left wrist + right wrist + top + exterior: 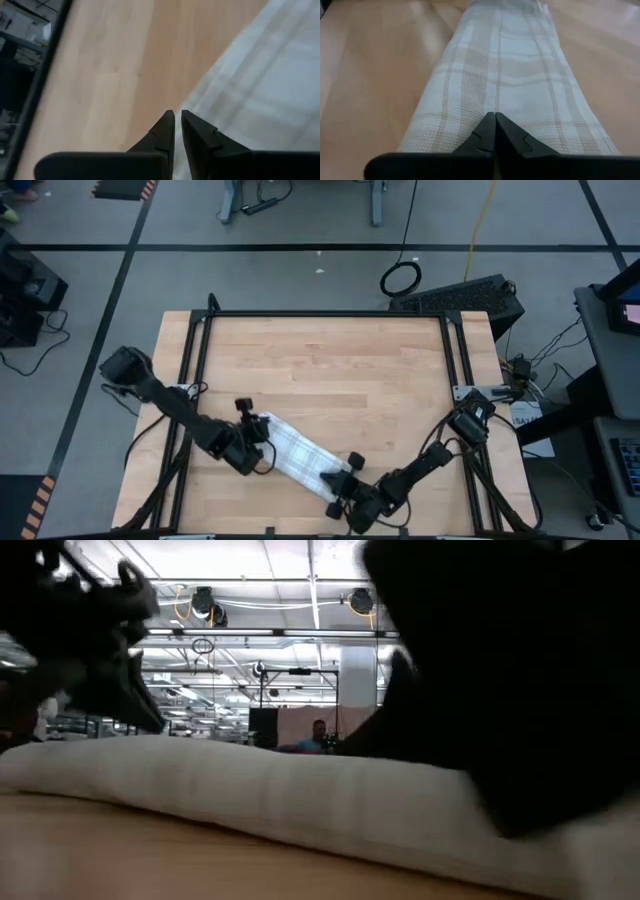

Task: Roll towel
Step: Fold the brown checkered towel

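The white checked towel [298, 452] lies on the table as a long narrow band. It runs aslant from the left toward the near right and rests flat on the wood. It also shows in the low view [260, 795]. My left gripper [178, 119] is shut at the towel's left end [262, 430], its tips at the towel's long edge. My right gripper [495, 119] is shut over the towel's near right end [335, 478]. My left gripper's shut fingertips [169, 122] stand at the towel's long edge [200, 102] near its left end, slanting down from the table's left. I cannot tell whether they touch the cloth. My right gripper's shut fingertips [487, 125] rest on top of the towel's near right end [495, 107]. They slant down from the table's near right and point along the band. The towel lies flat on the table.
The wooden table [330, 370] has bare room behind the towel. A black frame rail [325, 314] runs round the table's far edge and sides. The towel lies close to the table's near edge [300, 530].
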### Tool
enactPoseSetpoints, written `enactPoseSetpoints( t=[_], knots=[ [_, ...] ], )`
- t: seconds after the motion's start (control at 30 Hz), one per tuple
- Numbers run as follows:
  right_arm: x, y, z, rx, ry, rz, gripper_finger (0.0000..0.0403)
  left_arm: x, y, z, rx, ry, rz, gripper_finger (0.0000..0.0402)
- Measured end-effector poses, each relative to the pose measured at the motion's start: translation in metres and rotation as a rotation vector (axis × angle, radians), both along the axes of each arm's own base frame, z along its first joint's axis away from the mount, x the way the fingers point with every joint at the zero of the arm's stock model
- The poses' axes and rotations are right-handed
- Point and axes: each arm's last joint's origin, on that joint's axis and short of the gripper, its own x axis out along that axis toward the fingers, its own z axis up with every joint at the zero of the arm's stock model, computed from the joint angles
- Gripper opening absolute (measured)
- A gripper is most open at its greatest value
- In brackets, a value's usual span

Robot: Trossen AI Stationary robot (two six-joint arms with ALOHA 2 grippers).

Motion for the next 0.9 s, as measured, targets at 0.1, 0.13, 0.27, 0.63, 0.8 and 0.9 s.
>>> enactPoseSetpoints(
  t=[0.1, 0.13, 0.27, 0.63, 0.8, 0.9],
  knots=[
    [0.008, -0.009, 0.003, 0.009, -0.010, -0.017, 0.0000, -0.005, 0.006, 0.023, -0.045, -0.019, -0.017, 0.0040],
    [0.010, -0.011, 0.005, 0.003, -0.013, -0.016, 0.0000, -0.007, 0.006, 0.031, -0.085, -0.044, -0.023, 0.0040],
    [0.013, -0.014, 0.028, -0.018, -0.024, 0.018, 0.0000, -0.014, -0.004, 0.053, -0.380, -0.127, -0.048, 0.0040],
    [0.015, -0.018, 0.079, -0.128, -0.053, 0.091, 0.0000, -0.039, -0.019, 0.004, -0.499, -0.051, 0.132, 0.0040],
    [0.020, -0.031, 0.040, -0.029, 0.017, 0.072, 0.0000, -0.041, -0.007, -0.011, -0.476, -0.025, 0.207, 0.0040],
    [0.021, -0.034, 0.021, 0.051, 0.032, 0.047, 0.0000, -0.039, 0.002, -0.016, -0.448, -0.014, 0.243, 0.0040]
  ],
)
